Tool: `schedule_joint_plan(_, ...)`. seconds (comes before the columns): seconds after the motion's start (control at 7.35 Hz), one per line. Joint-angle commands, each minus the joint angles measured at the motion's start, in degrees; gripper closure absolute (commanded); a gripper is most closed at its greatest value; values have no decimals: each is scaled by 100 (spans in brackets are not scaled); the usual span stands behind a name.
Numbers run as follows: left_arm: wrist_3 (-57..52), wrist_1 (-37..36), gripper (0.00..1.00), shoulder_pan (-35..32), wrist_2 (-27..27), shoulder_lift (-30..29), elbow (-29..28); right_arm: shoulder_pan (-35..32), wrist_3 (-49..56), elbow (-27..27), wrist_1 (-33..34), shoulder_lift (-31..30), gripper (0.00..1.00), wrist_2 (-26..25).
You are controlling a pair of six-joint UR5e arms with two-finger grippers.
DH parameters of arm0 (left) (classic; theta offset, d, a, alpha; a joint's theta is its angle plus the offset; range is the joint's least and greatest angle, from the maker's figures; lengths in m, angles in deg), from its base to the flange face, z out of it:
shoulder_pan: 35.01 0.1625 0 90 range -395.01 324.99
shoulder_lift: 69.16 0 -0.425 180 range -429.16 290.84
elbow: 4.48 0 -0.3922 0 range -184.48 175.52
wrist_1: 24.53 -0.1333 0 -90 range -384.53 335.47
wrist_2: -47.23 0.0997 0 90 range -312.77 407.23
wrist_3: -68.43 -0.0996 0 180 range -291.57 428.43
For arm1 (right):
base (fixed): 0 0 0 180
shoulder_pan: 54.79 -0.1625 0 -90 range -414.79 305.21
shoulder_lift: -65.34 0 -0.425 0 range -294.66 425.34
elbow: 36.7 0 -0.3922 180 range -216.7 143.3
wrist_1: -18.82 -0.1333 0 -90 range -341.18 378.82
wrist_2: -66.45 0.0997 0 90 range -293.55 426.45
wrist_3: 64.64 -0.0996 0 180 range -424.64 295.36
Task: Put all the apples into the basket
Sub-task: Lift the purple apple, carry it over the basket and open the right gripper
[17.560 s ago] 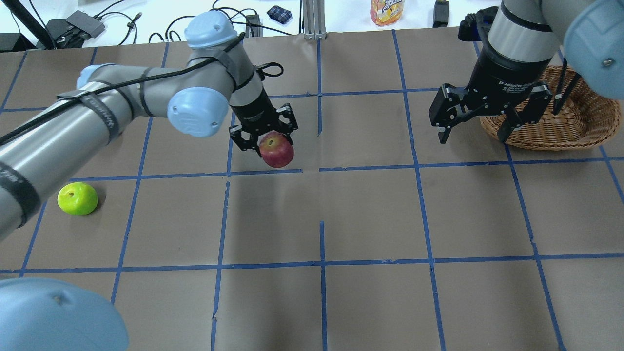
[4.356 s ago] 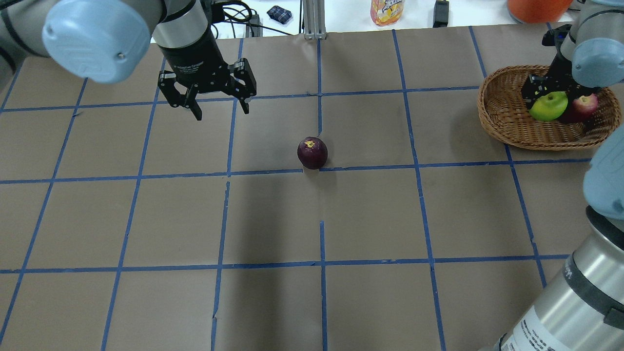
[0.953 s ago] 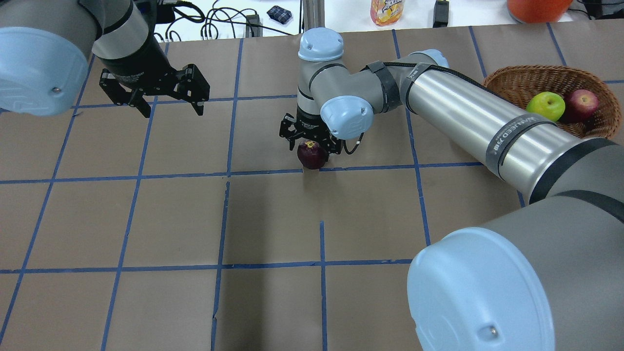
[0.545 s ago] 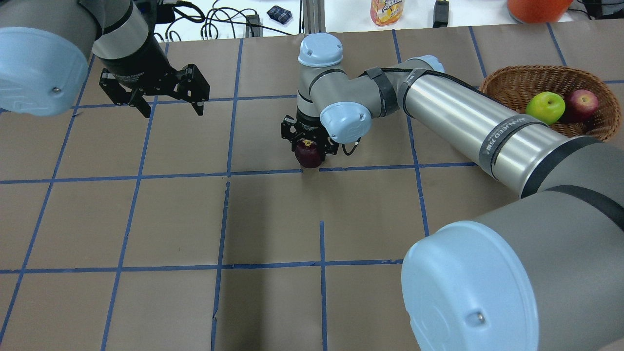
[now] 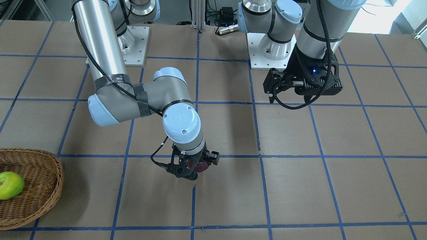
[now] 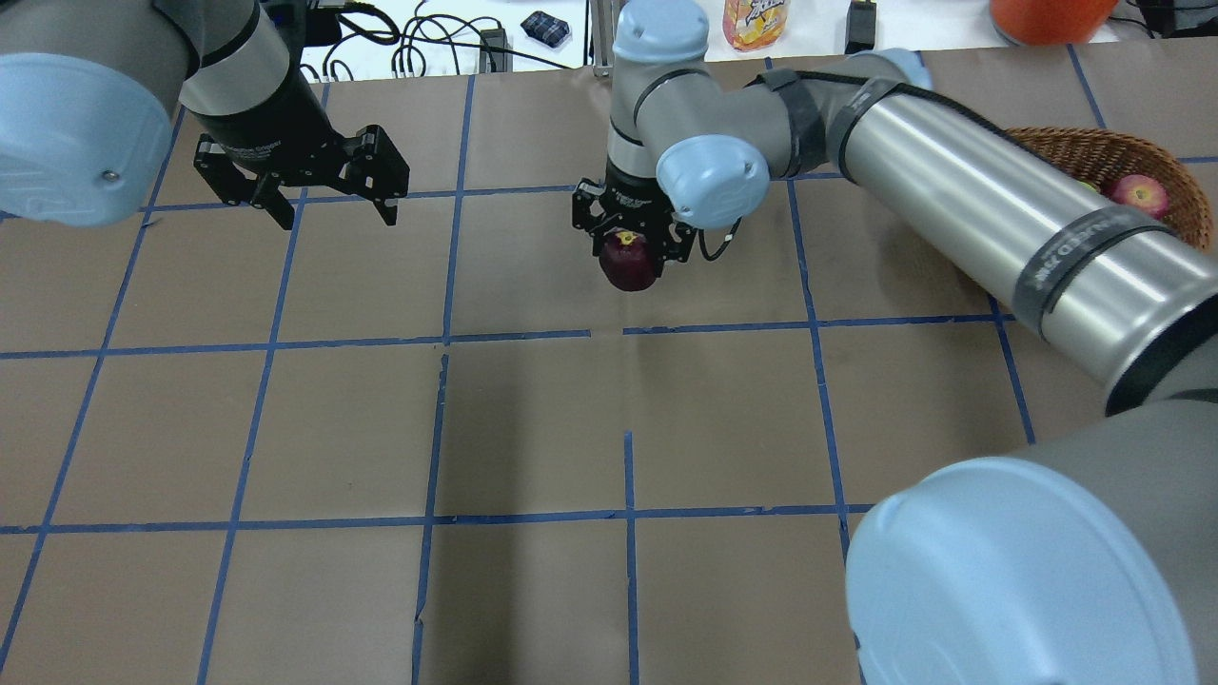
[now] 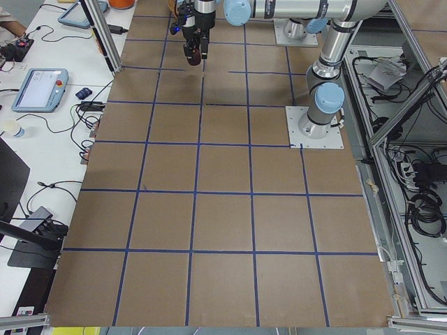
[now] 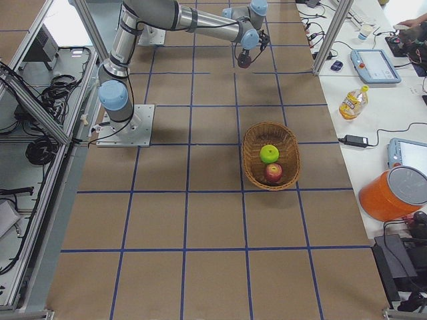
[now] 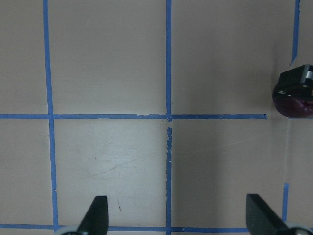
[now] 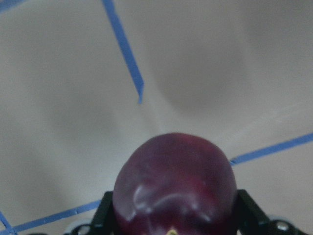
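My right gripper (image 6: 629, 255) is shut on the dark maroon apple (image 6: 628, 266) and holds it a little above the table near the centre; it also shows in the front view (image 5: 197, 165) and fills the right wrist view (image 10: 173, 188). The wicker basket (image 6: 1066, 150) stands at the far right and holds the red apple (image 6: 1140, 193) and the green apple (image 8: 268, 154); my right arm hides the green one in the overhead view. My left gripper (image 6: 338, 217) is open and empty, hovering over the back left of the table.
Beyond the table's far edge lie cables, a drink bottle (image 6: 755, 21) and an orange bucket (image 6: 1047, 14). My long right forearm (image 6: 990, 219) stretches between the held apple and the basket.
My right gripper has risen off the table with the maroon apple and shifted slightly right and back. The left arm has not moved.
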Motion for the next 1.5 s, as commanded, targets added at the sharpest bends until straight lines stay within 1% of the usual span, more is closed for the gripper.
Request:
schedule_joint_plan(0.0, -1, 0, 0, 0, 0, -9, 0, 976, 1146, -596, -1437, -475, 100, -281)
schedule_joint_plan(0.14, -1, 0, 0, -9, -9, -9, 0, 1476, 1806, -615, -1616, -546, 100, -526)
schedule_joint_plan(0.41, 8, -9, 0, -9, -26, -88, -104, 2583, 3299, -546, -1654, -556, 100, -599)
schedule_joint_plan(0.54, -1, -9, 0, -9, -26, -54, -71, 2972, 4159, -528, -1549, -382, 100, -625)
schedule_joint_plan(0.68, -1, -9, 0, 0, -26, -45, -44, 3289, 4420, -536, -1191, -67, 100, -1017)
schedule_joint_plan(0.82, 8, -9, 0, -9, -18, -36, -53, 3396, 4440, -536, -839, 145, 100, -1151)
schedule_joint_plan(0.95, -1, -9, 0, 8, -9, -36, -27, 3397, 4684, -545, -601, 287, 100, -1153)
schedule_joint_plan(1.36, -1, -9, 0, 0, -17, -44, -44, 3397, 4713, -528, -668, 489, 100, -1126)
